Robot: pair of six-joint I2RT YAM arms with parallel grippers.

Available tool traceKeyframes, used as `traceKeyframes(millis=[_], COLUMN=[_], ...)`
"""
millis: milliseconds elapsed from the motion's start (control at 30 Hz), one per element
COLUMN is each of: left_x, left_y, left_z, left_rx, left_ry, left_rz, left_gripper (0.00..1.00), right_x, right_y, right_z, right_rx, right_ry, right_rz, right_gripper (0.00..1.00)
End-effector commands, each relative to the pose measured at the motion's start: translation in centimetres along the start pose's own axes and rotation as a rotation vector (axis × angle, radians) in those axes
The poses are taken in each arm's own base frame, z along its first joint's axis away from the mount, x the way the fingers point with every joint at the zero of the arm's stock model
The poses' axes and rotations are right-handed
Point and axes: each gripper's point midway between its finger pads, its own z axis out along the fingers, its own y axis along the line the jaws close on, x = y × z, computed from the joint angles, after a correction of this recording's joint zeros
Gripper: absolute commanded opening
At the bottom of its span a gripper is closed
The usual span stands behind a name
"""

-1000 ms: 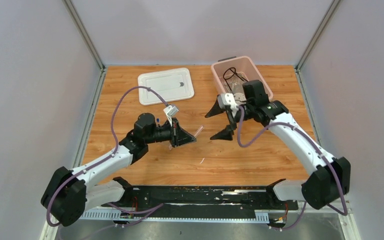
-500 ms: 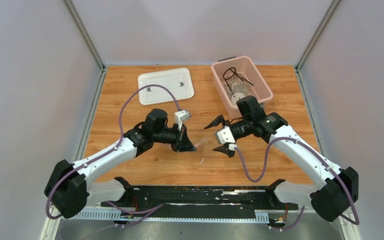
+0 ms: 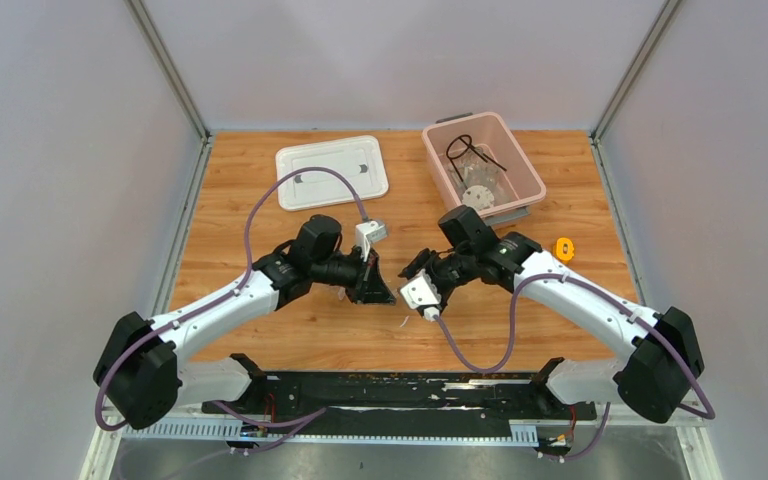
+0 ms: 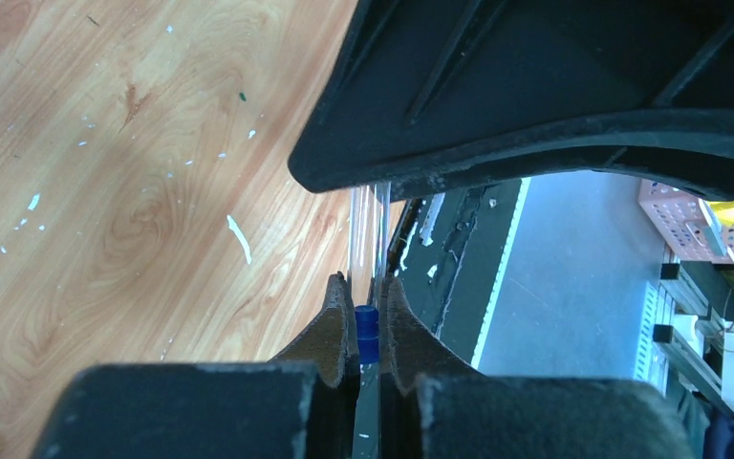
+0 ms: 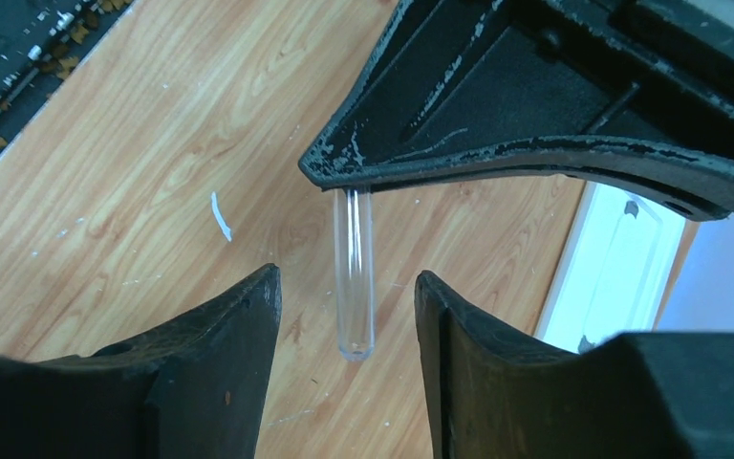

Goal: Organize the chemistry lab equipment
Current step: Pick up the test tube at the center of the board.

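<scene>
My left gripper (image 4: 371, 287) is pinching fully shut on the small blue-capped tube (image 4: 373, 225). The blue cap (image 4: 366, 330) is sitting deep between those fingers and the clear body is sticking out past the tips.

My right gripper (image 5: 347, 287) is standing about half open, one finger on each side of that tube (image 5: 354, 273). It is gripping nothing, and there is a visible gap on both sides.

This reads to me as a hand-over between my two arms, low over the middle of the table (image 3: 290, 335).

- **Doing it well:** I am judging that the tube should sit midway between my right pads before they meet. They should close on the straight wall, not on the rounded tip, where it could squirt out.
- **The squeeze:** It wants to be soft, since the tube looks thin. My left jaws should let go only once the right ones are firmly on it.
- **Clearance:** My right fingertips are very near the left ones, so I am watching that they do not knock.
- **Which way it points:** The long axis is running straight out of my left jaws and down the gap between my right fingers. The cap end is toward the left arm and the closed round end toward the right wrist.

Farther off, the small orange object (image 3: 563, 248) is lying right of my right arm. At the far side, the pink bin (image 3: 535, 182) is holding the black wire ring tripod (image 3: 460, 148), with the white lid (image 3: 331, 172) lying well to its left.
</scene>
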Motion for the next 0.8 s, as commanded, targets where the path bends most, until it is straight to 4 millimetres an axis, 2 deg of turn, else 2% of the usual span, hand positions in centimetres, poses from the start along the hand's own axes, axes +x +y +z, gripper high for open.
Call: traceKeyframes(millis=[0,333,400,500,567,633,767], left_x=[-1.4,-1.5,-1.5,-1.6,-1.8,-2.3,-4.0], left_y=[-1.1,-1.1,-1.0,-1.0,-1.0,-0.9,-1.3], left_z=[-0.2,-0.1,-0.1,-0.1,-0.3,-0.7,-2.5], left_rx=[0.030,0.026,0.024,0.020,0.011,-0.014,-0.075], left_ry=[-0.019,-0.020,-0.023,-0.028,-0.042,-0.074,-0.207], left_rz=[0.054,0.054,0.054,0.051,0.053,0.057,0.096], left_gripper=[0.01,0.02,0.03,0.06,0.17,0.34,0.62], right_x=[1.1,1.0,0.9,0.8,0.9,0.9,0.3], right_y=[-0.6,-0.7,-0.7,-0.7,-0.6,-0.6,-0.9], right_z=[0.2,0.5,0.5,0.6,0.6,0.6,0.5], right_rx=[0.031,0.029,0.029,0.027,0.025,0.027,0.037], right_ry=[0.055,0.064,0.060,0.058,0.061,0.062,0.027], right_rz=[-0.033,-0.034,-0.032,-0.024,-0.014,-0.001,0.073], right_gripper=[0.51,0.30,0.21,0.01,0.00,0.00,0.00])
